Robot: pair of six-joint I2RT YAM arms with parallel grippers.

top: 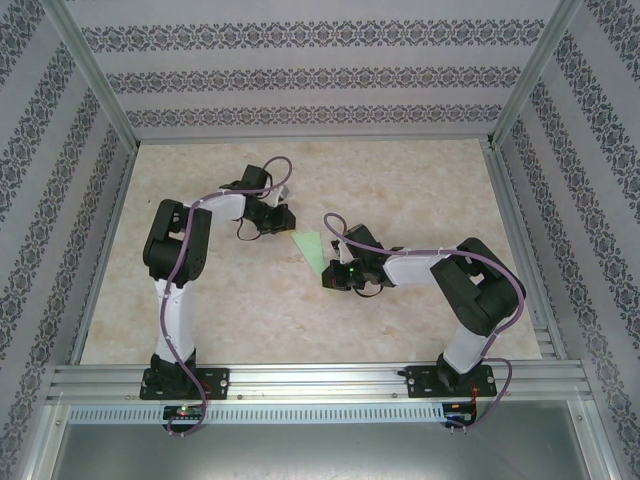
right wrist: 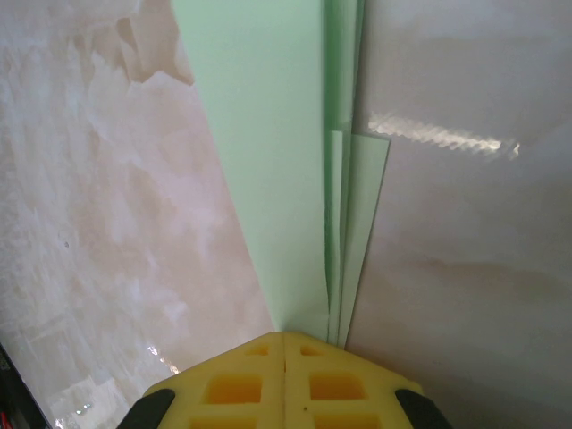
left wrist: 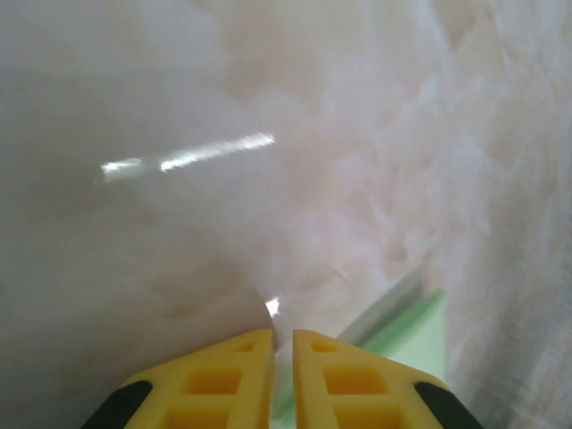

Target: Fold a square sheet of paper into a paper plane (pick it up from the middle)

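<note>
- The job is in the folding part. The paper is no flat square now, but it does not look like a done plane yet.
- The paper plane [top: 308, 246] lies on the table [top: 430, 180], near the middle, between the two grippers.
- From above it looks like a small pale green pointed shape. Its tip points to the near right.
- In the right wrist view the paper plane [right wrist: 268, 161] is long and thin. A few folded layers lie side by side along its right edge, and one short flap sticks out there.
- The right gripper [top: 335, 272] is at the near right end of the paper. Its yellow fingers [right wrist: 284, 335] are squeezed tight together, with no gap.
- The paper runs right up to those fingertips. I cannot tell if they pinch it or only push down on it.
- The left gripper [top: 278, 217] is at the far left corner of the paper's wide end. Its fingers [left wrist: 282, 332] are almost closed, with a thin slit between them.
- A bit of green [left wrist: 411, 340] shows to the right of those fingers and in the slit. I cannot tell if they grip it.
- Next, I think one gripper must keep the paper from sliding while the other presses the fold flat.
- The paper is thin and bends easily, so a slow, soft push is best.
</note>
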